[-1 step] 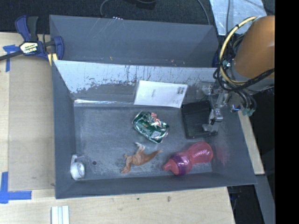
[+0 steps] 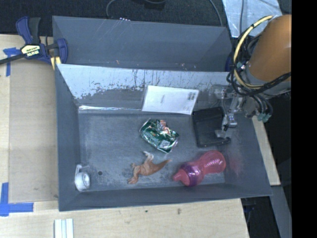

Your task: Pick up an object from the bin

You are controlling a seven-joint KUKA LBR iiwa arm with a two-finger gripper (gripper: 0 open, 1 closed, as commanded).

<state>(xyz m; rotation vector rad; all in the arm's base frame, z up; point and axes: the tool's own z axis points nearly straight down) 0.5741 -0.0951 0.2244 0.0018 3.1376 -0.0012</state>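
The gripper [image 2: 225, 131] hangs over the right edge of a flat black box [image 2: 205, 127]; its spread cannot be told. A pink bottle [image 2: 200, 168] lies just below that box, a crumpled green packet [image 2: 158, 134] left of it.

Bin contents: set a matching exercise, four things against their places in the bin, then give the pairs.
Things:
1. white card
2. green wrapper
3. pink bottle
4. black box

Places:
A. front right, lying on its side
B. at the right, under the gripper
C. leaning on the back wall
D. middle of the floor

Pairs: 1-C, 2-D, 3-A, 4-B
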